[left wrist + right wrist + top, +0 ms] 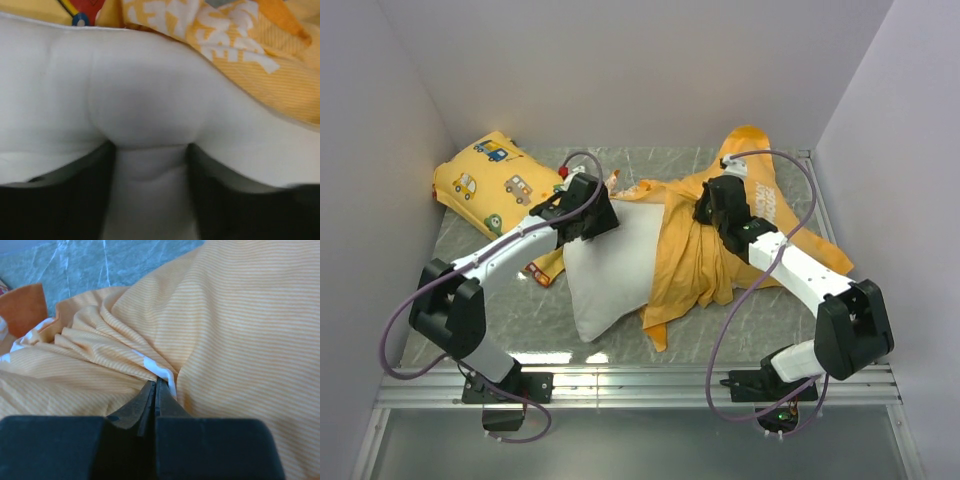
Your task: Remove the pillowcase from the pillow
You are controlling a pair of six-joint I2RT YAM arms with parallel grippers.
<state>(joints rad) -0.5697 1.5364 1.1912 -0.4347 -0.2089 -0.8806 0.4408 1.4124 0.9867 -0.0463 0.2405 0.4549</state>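
The white pillow (610, 270) lies in the middle of the table, its left part bare. The orange pillowcase (695, 265) is bunched over its right part and spreads to the back right. My left gripper (597, 212) is at the pillow's far edge, closing on a fold of the pillow (150, 100) between its black fingers (65, 195). White lettering on the pillowcase (230, 35) shows beyond it. My right gripper (712, 208) is over the pillowcase, jaws (156, 384) shut on a gathered fold of striped orange fabric (240, 320).
A smaller yellow pillow printed with cars (495, 180) lies at the back left against the wall. A bit of patterned fabric (545, 268) pokes out at the white pillow's left side. Grey walls close in on three sides; a metal rail (640, 385) runs along the near edge.
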